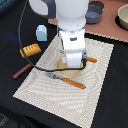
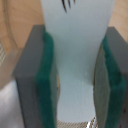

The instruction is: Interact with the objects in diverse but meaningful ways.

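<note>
The silver fish (image 2: 75,60) sits clamped between the green pads (image 2: 49,75) of the gripper (image 2: 77,85), jaws closed on its flanks, above the round plate (image 1: 70,71). Off the plate's placemat (image 1: 95,75) (on the black table): bread loaf (image 1: 30,50), sausage (image 1: 21,71), blue carton (image 1: 41,33).
</note>
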### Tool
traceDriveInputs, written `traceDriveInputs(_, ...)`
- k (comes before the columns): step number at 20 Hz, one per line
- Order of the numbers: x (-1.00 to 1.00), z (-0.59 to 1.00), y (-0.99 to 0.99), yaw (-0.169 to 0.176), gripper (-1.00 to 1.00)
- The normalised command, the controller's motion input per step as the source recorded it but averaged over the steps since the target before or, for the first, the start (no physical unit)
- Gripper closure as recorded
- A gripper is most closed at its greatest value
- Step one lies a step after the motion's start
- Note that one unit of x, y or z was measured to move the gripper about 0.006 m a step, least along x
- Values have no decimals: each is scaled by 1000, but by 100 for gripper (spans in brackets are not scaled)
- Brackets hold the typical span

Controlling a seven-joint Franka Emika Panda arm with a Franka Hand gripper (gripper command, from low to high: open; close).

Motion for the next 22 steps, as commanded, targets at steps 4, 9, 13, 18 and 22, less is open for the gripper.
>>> traceDriveInputs(4,242,-46,17,0,100)
traceDriveInputs(9,235,-37,0,0,-100)
traceDriveInputs(13,217,40,0,0,-100)
traceDriveInputs(18,107,672,0,0,-100)
traceDriveInputs(22,0,1000,-6,0,-100)
